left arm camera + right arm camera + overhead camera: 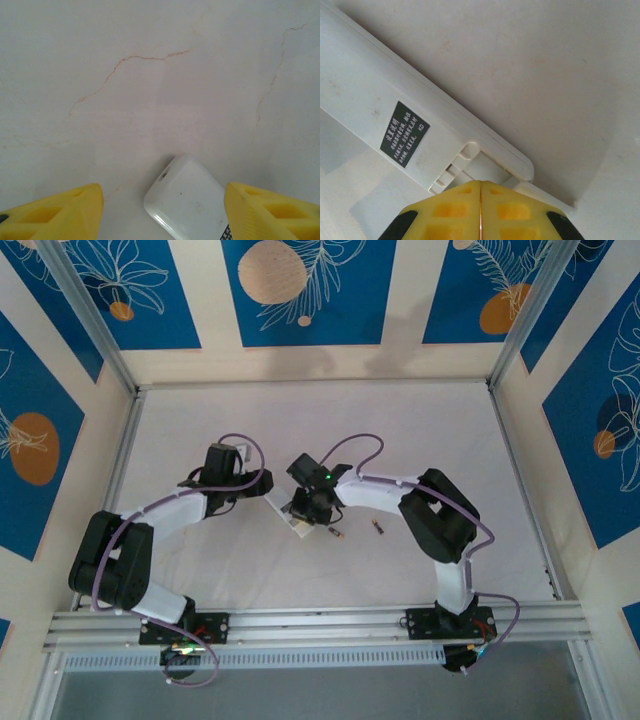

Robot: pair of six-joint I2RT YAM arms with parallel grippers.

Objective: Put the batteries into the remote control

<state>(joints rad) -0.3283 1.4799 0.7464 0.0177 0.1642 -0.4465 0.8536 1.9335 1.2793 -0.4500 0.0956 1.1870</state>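
The white remote control (375, 85) lies back side up, with a black label (404, 133) and an open battery bay (482, 167) at its end. My right gripper (480, 186) is shut, its yellow tips pressed together right at that bay, nothing visible between them. The remote's other rounded end (187, 200) sits between the fingers of my open left gripper (162, 197); the right finger (260, 210) is close beside it, the left one well apart. Two small batteries (335, 533) (377, 529) lie loose on the table, just right of the right gripper (305, 512).
A white edge (545, 192) juts out beside the bay under my right fingers; what it is I cannot tell. The white table (420, 430) is fenced by aluminium rails (520, 480) and blue patterned walls. Both arms meet at its middle.
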